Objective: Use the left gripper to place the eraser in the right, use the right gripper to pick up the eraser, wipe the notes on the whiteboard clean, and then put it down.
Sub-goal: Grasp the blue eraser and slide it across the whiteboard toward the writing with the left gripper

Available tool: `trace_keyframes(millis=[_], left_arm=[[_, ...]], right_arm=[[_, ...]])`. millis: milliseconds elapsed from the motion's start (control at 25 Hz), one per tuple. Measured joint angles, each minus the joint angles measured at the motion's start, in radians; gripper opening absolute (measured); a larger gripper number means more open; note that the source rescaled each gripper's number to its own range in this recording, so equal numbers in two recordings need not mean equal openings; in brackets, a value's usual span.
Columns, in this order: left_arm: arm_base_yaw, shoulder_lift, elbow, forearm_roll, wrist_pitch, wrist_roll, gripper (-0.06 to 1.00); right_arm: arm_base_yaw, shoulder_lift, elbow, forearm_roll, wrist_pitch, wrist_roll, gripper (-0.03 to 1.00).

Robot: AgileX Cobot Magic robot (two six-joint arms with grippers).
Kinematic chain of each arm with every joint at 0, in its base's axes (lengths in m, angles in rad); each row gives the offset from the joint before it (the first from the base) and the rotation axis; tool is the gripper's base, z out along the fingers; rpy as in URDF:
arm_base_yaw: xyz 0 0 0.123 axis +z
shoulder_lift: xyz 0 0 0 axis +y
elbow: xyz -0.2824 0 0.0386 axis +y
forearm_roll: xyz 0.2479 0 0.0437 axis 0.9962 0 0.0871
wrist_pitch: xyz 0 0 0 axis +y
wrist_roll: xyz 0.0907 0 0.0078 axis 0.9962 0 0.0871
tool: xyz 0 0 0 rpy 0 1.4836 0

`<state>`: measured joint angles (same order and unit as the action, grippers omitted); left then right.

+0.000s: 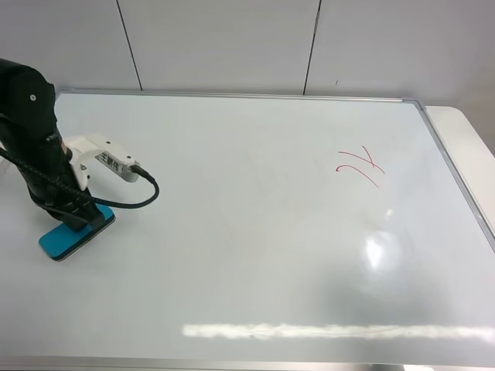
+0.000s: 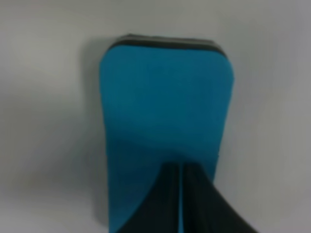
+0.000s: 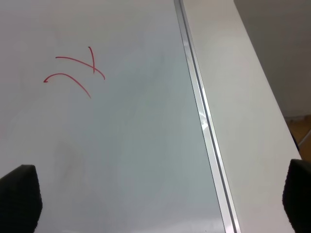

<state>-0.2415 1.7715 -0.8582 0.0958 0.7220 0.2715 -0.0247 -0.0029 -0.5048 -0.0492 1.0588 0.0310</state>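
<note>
The teal-blue eraser [image 1: 63,241] lies flat on the whiteboard [image 1: 247,232] near its left edge. My left gripper [image 1: 80,222] is right over the eraser's far end. In the left wrist view the eraser [image 2: 165,107] fills the middle, and the gripper [image 2: 181,169] has its fingers together on top of it, with only a thin slit between them. The red notes [image 1: 360,166] are on the board's right part. My right gripper [image 3: 159,194] is open and empty over the whiteboard [image 3: 121,145], short of the notes [image 3: 75,72]. It is out of the exterior high view.
The board's silver frame [image 3: 201,111] runs along its right side, with the cream tabletop [image 1: 464,135] beyond it. A grey panelled wall [image 1: 224,42] stands behind the board. A black cable [image 1: 131,202] loops from the left wrist.
</note>
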Motion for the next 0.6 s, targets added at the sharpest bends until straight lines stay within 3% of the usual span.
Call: trace_keyframes(millis=[200,360,440,600], left_arm=[[0.0,0.008,0.033,0.01,-0.059,-0.017,0.01],[0.0,0.013,0.041,-0.034,-0.075,-0.079,0.01],[0.0,0.013,0.041,-0.102,-0.088,-0.122,0.01],[-0.025,0.018,0.041,-0.355,-0.139,-0.244,0.01]], right_arm=[[0.0,0.0,0.0,0.0,0.0,0.0,1.0],[0.0,0.0,0.0,0.0,0.0,0.0,1.0],[0.0,0.0,0.0,0.0,0.0,0.0,1.0],[0.0,0.0,0.0,0.0,0.0,0.0,1.0]])
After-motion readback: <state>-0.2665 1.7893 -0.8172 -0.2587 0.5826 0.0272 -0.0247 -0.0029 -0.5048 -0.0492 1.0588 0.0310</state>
